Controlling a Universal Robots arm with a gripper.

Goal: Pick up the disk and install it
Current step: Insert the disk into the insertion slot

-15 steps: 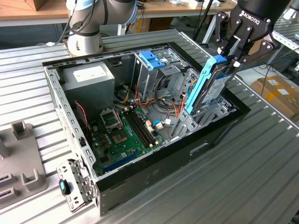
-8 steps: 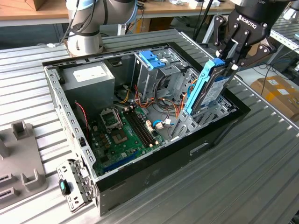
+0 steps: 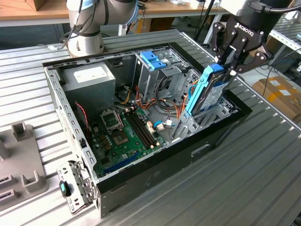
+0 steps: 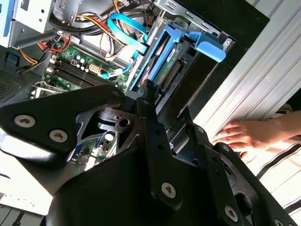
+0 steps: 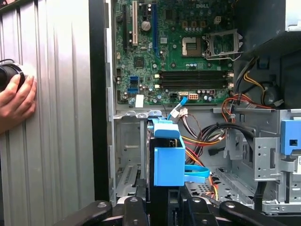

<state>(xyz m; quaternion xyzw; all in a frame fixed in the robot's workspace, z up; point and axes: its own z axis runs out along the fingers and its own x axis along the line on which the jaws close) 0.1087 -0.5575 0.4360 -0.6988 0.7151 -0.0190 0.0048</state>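
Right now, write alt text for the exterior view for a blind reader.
The arm's jaws clamp the disk, tilted on edge, its lower end inside an open computer case at the exterior view's right. The case sits on a ribbed metal table.

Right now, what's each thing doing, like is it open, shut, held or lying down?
gripper, shut on the disk's top end.
disk, held on end, lower end inside the computer case, top sticking out.
computer case, open, lying on its side on the table.
hand, curled around a round black object beside the case.
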